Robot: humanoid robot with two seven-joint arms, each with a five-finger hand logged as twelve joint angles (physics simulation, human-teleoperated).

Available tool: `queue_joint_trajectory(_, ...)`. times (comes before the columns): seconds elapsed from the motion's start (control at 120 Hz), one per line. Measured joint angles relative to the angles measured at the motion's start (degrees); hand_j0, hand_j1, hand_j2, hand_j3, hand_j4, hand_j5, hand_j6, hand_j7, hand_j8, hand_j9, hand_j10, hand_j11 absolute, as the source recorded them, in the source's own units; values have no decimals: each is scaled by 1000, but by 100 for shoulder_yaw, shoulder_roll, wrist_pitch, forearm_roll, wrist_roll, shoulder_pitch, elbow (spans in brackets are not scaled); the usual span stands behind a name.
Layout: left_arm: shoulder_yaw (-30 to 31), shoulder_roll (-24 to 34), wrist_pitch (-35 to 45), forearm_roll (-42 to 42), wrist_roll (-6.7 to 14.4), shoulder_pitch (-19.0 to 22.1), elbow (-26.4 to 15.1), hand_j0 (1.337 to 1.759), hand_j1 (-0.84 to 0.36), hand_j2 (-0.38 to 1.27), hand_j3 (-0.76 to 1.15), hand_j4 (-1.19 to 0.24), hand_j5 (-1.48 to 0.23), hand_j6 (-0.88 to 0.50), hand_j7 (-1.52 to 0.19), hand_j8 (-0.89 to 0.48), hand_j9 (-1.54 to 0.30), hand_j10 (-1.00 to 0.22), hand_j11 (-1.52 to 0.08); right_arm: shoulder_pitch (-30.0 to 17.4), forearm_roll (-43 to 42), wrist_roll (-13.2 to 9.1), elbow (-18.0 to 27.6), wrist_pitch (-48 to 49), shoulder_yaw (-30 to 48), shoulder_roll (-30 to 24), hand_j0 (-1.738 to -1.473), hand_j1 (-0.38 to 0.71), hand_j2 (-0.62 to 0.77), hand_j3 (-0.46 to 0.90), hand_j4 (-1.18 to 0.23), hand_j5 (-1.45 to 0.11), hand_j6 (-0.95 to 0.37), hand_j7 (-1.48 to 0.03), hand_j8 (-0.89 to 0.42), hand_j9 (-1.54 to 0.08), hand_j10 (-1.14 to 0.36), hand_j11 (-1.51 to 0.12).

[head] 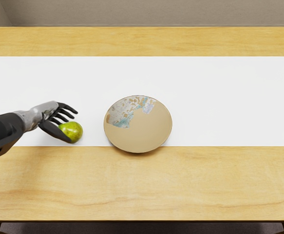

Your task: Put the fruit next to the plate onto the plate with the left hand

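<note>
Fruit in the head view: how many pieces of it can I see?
1. The green fruit lies on the white runner, just left of the plate and beside the left hand, not on the plate. The hand hides part of the fruit.

One head view alone looks down at a slant on the bench [142, 185], facing its far edge and the wall [142, 12] beyond. It stands well back: the bench fills the width, and the plate [138, 124] lies right of the left hand [54, 119], mid-picture.
</note>
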Motion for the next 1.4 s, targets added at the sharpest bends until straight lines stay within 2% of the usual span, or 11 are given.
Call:
queue_joint_trajectory(0.483, -7, -103, -2, 42, 31, 70, 11, 1658, -174, 95, 0, -458, -554, -473, -565, -461, -573, -447, -573, -1, 0, 0, 0, 0, 0, 0, -1658, -327, -4, 0, -19, -24, -19, -24, -19, -24, -19, -24)
queue_joint_trajectory(0.808, -10, -126, -23, 49, 28, 84, 12, 1653, -185, 64, 0, -511, -646, -400, -667, -395, -684, -491, -685, -2, 0, 0, 0, 0, 0, 0, -1658, -327, -4, 0, -19, -24, -18, -24, -19, -24, -19, -24)
queue_joint_trajectory(1.042, -6, -112, -86, 38, 25, 70, 11, 1654, -256, 181, 0, -540, -698, -345, -716, -350, -723, -501, -726, 0, 0, 0, 0, 0, 0, 0, -1658, -327, -4, 0, -19, -24, -19, -24, -19, -24, -19, -24)
queue_joint_trajectory(1.275, -6, -82, -142, 12, 15, 21, 8, 1650, -443, 483, 0, -520, -800, -243, -786, -245, -774, -397, -773, -2, 0, -1, 0, 0, 0, 0, -1658, -327, -4, 0, -19, -24, -19, -24, -19, -24, -19, -24)
queue_joint_trajectory(1.4, -36, -42, -162, 14, -2, -26, 8, 1652, -362, 353, 0, -535, -786, -302, -770, -300, -762, -422, -762, -2, 0, 0, 0, 0, 0, 0, -1658, -327, -4, 0, -19, -24, -18, -24, -19, -24, -19, -24)
